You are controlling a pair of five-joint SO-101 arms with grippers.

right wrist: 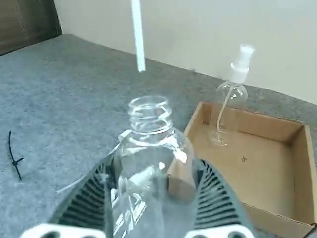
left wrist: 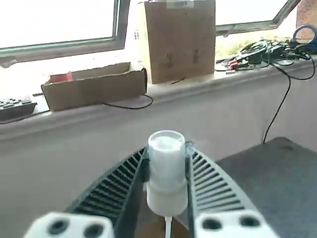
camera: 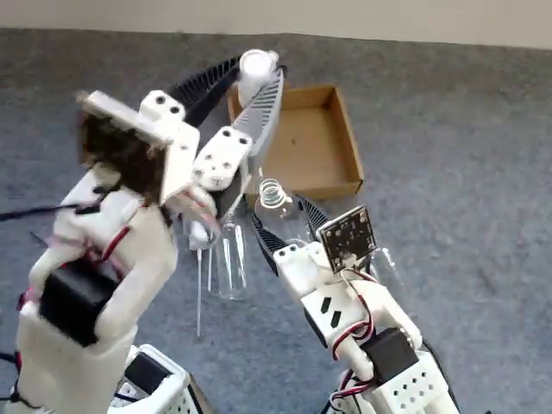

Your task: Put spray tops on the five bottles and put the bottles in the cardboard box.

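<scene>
My left gripper (camera: 256,76) is raised over the near corner of the cardboard box (camera: 349,147), shut on a white spray top (camera: 257,65). In the left wrist view the top (left wrist: 167,171) sits upright between the fingers of the gripper (left wrist: 167,178). Its thin tube (right wrist: 137,34) hangs just above the open neck of a clear bottle (right wrist: 148,144). My right gripper (right wrist: 154,171) is shut on that bottle (camera: 273,197), holding it upright in front of the box. One bottle with a spray top (right wrist: 230,94) stands in the box (right wrist: 277,163).
A clear bottle (camera: 231,257) lies on the grey carpet between the arms, next to a loose spray top (camera: 199,237) with its long tube. Another clear bottle (camera: 388,267) seems to lie right of the right arm. A black zip tie (right wrist: 15,158) lies on the carpet.
</scene>
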